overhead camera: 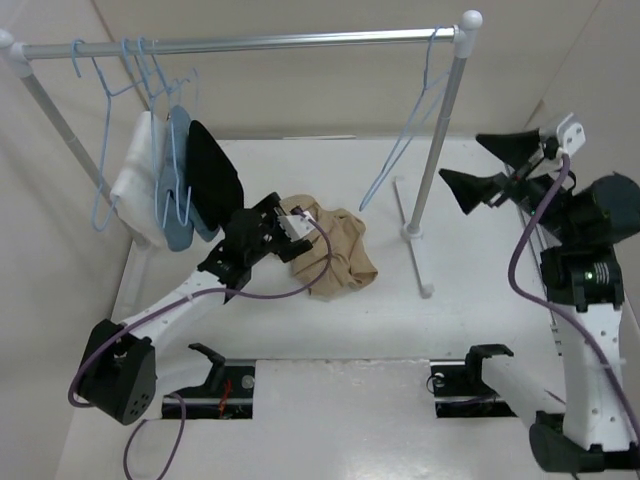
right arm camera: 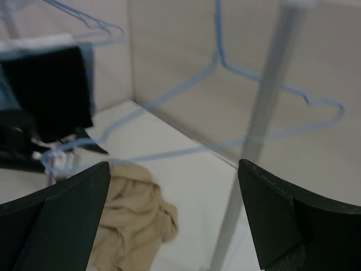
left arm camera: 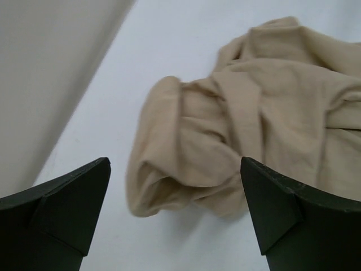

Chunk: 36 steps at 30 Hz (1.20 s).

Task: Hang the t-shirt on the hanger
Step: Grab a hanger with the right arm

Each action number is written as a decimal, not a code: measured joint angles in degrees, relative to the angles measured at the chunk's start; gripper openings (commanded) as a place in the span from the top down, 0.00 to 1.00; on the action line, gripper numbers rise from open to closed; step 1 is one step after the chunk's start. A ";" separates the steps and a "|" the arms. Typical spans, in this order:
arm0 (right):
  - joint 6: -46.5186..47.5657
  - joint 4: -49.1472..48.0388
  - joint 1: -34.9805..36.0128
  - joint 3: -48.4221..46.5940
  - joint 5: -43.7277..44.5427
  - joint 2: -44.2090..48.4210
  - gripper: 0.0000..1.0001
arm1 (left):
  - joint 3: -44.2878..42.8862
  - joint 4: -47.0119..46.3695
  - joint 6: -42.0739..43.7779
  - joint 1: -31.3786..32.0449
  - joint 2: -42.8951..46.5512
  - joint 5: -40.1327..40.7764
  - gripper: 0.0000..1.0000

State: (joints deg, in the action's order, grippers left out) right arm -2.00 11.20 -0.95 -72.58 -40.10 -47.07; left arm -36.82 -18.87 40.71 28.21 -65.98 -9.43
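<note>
The shirt (overhead camera: 335, 255) lies crumpled mid-counter (overhead camera: 480, 300). My left end effector (left arm camera: 174, 169), fingers apart, is at its 10 o'clock edge; I should pinch that edge deeply. My right end effector (right arm camera: 174, 166), also apart, faces the hanger (right arm camera: 216, 34) at 1 o'clock.

The left arm (overhead camera: 190, 292) partly hides the t-shirt (overhead camera: 342, 258).
</note>
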 measured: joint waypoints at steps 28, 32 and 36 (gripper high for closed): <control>-11.30 3.89 26.93 -24.92 35.85 -27.02 0.20 | 5.11 1.64 -5.40 1.75 2.93 -5.40 0.00; -13.49 3.67 27.34 -23.98 36.94 -26.27 0.23 | 6.03 0.98 -5.40 1.75 3.76 -5.42 0.00; -14.82 2.95 28.50 -22.73 37.00 -25.79 0.39 | 6.80 0.79 -5.40 1.75 3.96 -5.44 0.00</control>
State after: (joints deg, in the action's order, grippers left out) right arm -16.82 14.15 27.55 -95.31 -3.09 -72.86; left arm -30.02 -18.09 35.31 29.95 -62.02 -14.87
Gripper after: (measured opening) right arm 0.677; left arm 0.993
